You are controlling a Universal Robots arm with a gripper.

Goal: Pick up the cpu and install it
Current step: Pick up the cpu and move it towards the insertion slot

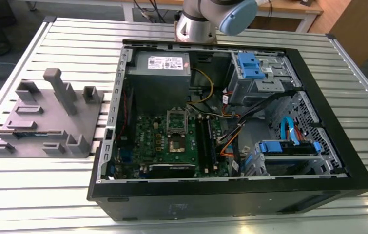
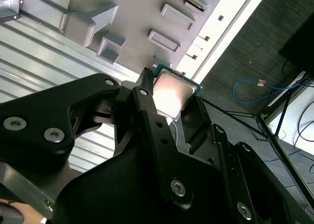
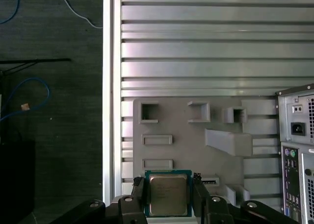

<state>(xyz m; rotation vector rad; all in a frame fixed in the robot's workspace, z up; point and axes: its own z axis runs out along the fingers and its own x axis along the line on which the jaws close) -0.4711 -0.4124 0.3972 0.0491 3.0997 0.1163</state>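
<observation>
Jaws are clamped on the cpu [image 3: 168, 193]: in the first wrist view the gripper [image 3: 168, 195] has one black finger [image 3: 139, 192] on each of two opposite edges, silver lid facing the camera, green rim visible all round. The second wrist view gives the same grip from the side: gripper [image 2: 172, 108], cpu [image 2: 172, 90] pinched between the finger tips, lid catching glare. The chip looks held in the air, with the grey fixture [image 3: 186, 135] and the slotted aluminium table [image 3: 196, 37] well behind it; it lines up over the fixture's near edge. I can't tell the exact height. The fixture [image 2: 137, 17] shows its pockets and raised blocks in both wrist views. The back panel of the pc case [image 3: 297, 130] is just beside the fixture, on the same table. In the exterior view the case [image 1: 359, 180] lies on its side, open, on the table [image 1: 73, 44], with the fixture [image 1: 47, 122] at the exterior view's left, apart from the case. A thin greenish stick [image 1: 33, 132] sits in one fixture slot. Inside the case are the green motherboard [image 1: 146, 139] and the silver socket frame [image 1: 176, 119] near its middle. The arm [image 1: 203, 19] stands behind the case. There is dark floor past the table edge, with a blue cable [image 3: 29, 86] on it.
</observation>
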